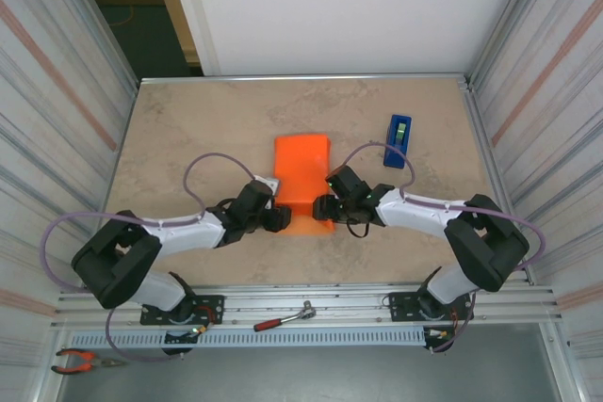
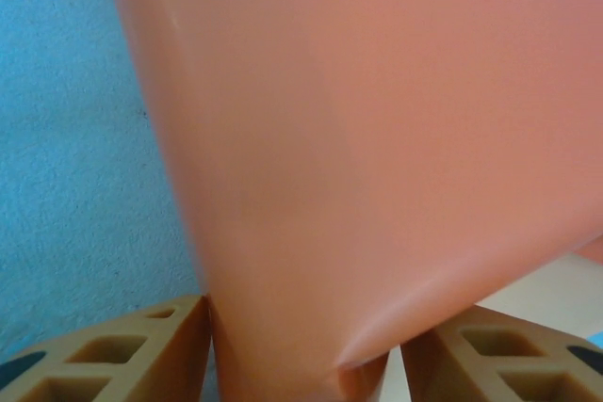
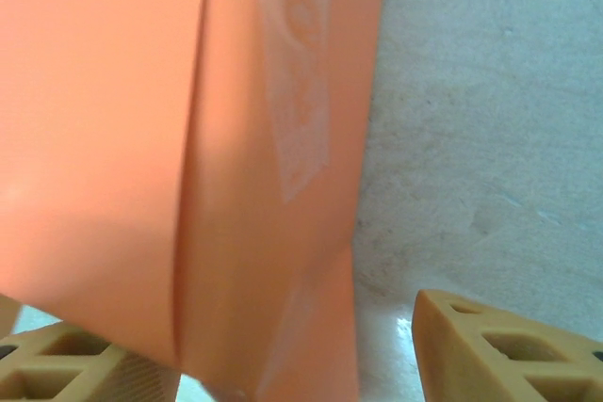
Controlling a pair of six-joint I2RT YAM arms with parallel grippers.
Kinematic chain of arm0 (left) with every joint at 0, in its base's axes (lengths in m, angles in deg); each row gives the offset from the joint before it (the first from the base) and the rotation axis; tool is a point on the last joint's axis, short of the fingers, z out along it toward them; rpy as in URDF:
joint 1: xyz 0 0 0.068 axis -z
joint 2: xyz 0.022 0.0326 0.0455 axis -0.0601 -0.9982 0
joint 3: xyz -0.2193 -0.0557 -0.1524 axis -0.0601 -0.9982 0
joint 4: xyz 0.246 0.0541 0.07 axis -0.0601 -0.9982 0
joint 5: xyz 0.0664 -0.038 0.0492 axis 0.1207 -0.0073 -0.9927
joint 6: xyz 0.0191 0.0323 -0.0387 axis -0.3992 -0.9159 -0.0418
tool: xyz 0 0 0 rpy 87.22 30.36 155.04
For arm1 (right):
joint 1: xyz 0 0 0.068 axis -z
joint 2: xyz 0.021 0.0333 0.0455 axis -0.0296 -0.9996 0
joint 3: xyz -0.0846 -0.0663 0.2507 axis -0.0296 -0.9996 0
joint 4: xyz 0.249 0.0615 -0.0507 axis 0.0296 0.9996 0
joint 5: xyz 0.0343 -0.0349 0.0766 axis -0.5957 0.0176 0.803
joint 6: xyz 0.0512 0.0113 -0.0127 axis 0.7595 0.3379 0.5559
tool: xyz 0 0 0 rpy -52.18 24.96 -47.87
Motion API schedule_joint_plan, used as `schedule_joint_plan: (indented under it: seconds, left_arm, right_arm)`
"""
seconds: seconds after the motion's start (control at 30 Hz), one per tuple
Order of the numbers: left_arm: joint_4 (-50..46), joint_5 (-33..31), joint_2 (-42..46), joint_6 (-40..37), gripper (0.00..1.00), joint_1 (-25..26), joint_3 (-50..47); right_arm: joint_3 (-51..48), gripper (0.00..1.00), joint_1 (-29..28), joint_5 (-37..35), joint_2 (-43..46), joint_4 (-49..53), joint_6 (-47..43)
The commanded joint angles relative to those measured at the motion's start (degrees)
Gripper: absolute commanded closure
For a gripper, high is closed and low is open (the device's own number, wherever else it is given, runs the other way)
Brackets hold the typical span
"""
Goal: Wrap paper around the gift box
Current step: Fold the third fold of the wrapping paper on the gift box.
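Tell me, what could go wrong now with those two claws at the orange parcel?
The loose paper between the fingers of the left gripper could crumple or tear if pinched unevenly. The right gripper, open beside the taped side, might snag the tape strip and loosen the wrap.

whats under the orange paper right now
Only the paper itself shows, folded into a box-shaped parcel lying on the table. Whatever it wraps, presumably the gift box, is fully covered and cannot be seen.
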State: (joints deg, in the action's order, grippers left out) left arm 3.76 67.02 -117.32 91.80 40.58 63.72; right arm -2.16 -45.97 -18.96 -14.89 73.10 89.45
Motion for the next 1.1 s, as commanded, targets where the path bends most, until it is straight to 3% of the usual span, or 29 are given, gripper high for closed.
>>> schedule_joint_plan:
  seconds: [0.0, 0.27, 0.53, 0.73, 0.87, 0.9, 0.97, 1.03, 1.07]
  left_arm:
    - [1.39, -2.48, -1.41, -0.70, 0.47, 0.79, 1.63]
    - [0.41, -3.46, -2.92, -0.94, 0.57, 1.32, 2.76]
    - [-1.59, -3.84, -3.90, -1.81, 0.59, 2.00, 4.00]
    - [-2.56, -4.11, -4.03, -2.10, 0.59, 2.38, 4.48]
    - [-2.85, -4.02, -4.11, -2.21, 0.59, 2.46, 4.68]
    - [-2.99, -4.01, -4.16, -2.29, 0.59, 2.46, 4.72]
    - [-3.00, -3.90, -4.17, -2.29, 0.59, 2.46, 4.77]
    - [-3.00, -3.98, -4.27, -2.29, 0.59, 2.46, 4.75]
    - [-3.03, -3.94, -4.25, -2.29, 0.59, 2.46, 4.78]
  right_arm:
    - [1.74, 0.43, -0.09, -1.23, -1.78, 0.73, 0.16]
    - [2.72, 0.60, -0.08, -2.94, -3.17, 2.04, 0.37]
    - [4.09, 0.74, -0.05, -3.43, -4.31, 3.80, 0.09]
    - [4.20, 1.00, -0.11, -3.65, -5.03, 4.31, 0.59]
    - [4.29, 1.00, -0.12, -3.62, -5.39, 4.29, 0.60]
    - [4.35, 0.92, -0.11, -3.50, -5.61, 4.50, 0.67]
    - [4.50, 0.58, -0.14, -3.65, -5.83, 5.00, 0.88]
    - [4.47, 0.58, -0.08, -3.28, -5.81, 4.80, 0.99]
    - [4.40, 0.66, -0.14, -3.19, -5.77, 4.62, 1.05]
